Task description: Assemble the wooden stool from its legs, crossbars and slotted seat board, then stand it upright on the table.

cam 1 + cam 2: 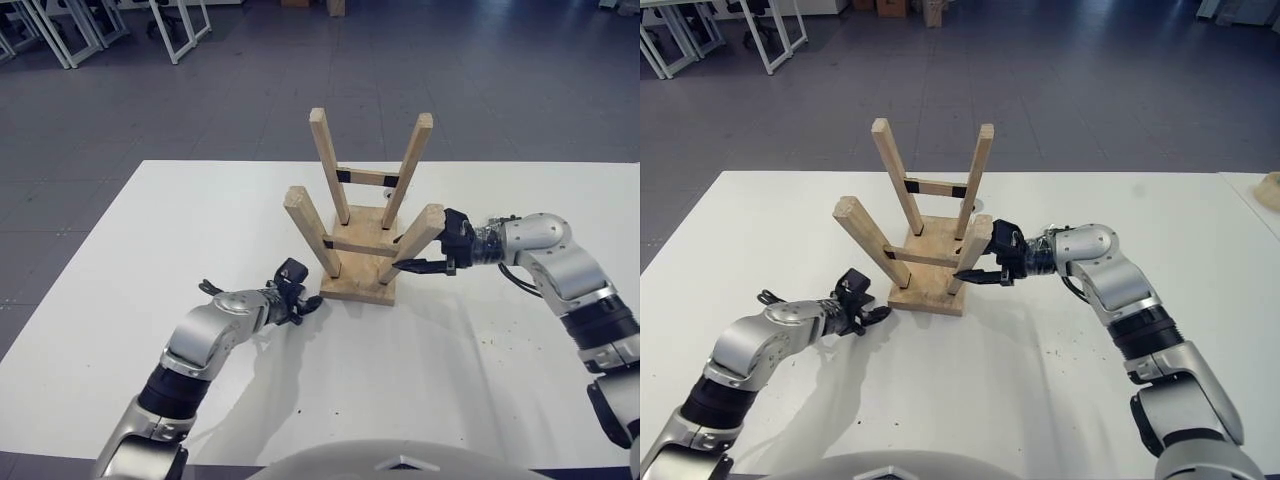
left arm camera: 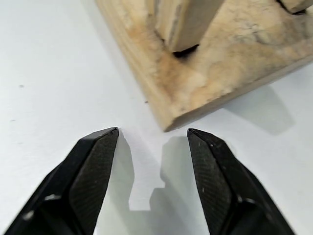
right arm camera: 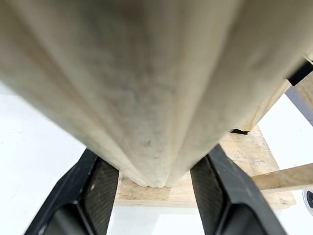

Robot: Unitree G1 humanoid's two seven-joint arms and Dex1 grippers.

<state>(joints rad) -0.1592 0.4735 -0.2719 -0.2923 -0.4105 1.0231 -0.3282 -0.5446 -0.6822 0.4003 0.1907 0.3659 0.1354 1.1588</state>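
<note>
The wooden stool stands upside down on the white table (image 1: pixel 150 230). Its slotted seat board (image 1: pixel 360 287) lies flat, and the legs point up, joined by a far crossbar (image 1: pixel 368 177) and a near crossbar (image 1: pixel 358 245). My right gripper (image 1: pixel 405 265) comes in from the right and is shut on the near-right leg (image 1: pixel 415 235) low down; that leg (image 3: pixel 146 88) sits between both fingers (image 3: pixel 100 191). Just off the board's near-left corner (image 2: pixel 171 117), low over the table, is my left gripper (image 2: pixel 152 132), open and holding nothing. The near-left leg (image 1: pixel 312 230) leans outward.
The table runs wide to both sides of the stool, with its far edge just behind the stool. A few dark specks (image 1: pixel 505 335) lie on the table at the right. Grey floor and white table frames (image 1: pixel 60 30) lie beyond.
</note>
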